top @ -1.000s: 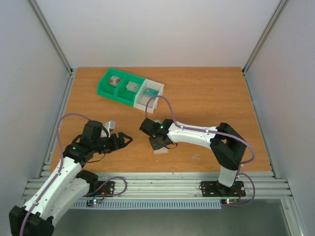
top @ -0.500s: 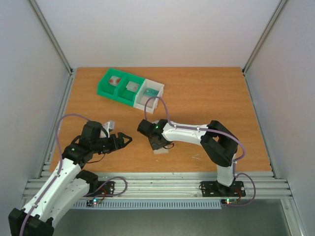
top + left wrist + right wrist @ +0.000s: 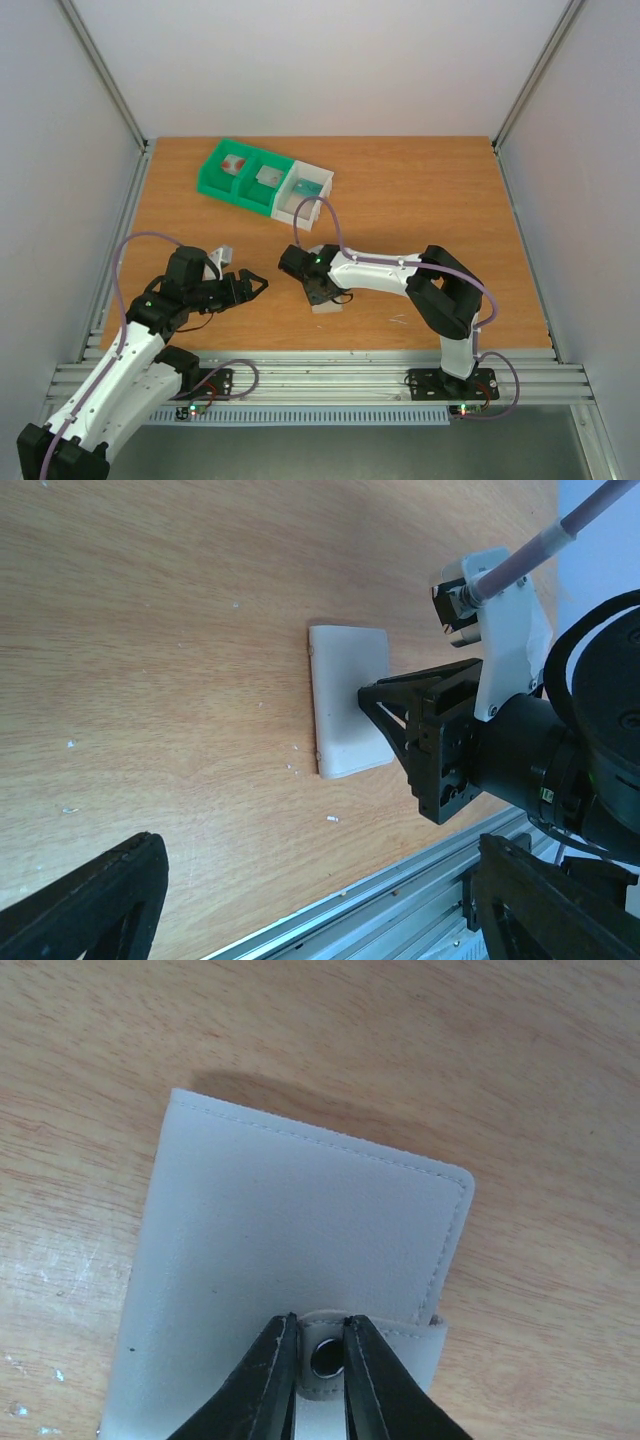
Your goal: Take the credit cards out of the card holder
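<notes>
Wooden worktop (image 3: 430, 210), white-walled bay.
Top: left hand (image 3: 252, 284) gaping, empty, near the card holder (image 3: 327, 306); right hand (image 3: 320, 292) on it.
Left wrist: holder lies flat, folded closed.
Right wrist: fingers (image 3: 265, 1380) pinched on its snap tab (image 3: 418, 1346), probably to unfasten it; cards unseen.

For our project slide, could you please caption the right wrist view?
Right claw straddles the snap on the tab of the closed card holder, lying on the wooden table.

Wooden table (image 3: 430, 210), card holder (image 3: 345, 700) flat near front edge, green-and-white compartment tray (image 3: 232, 197) at back
</notes>
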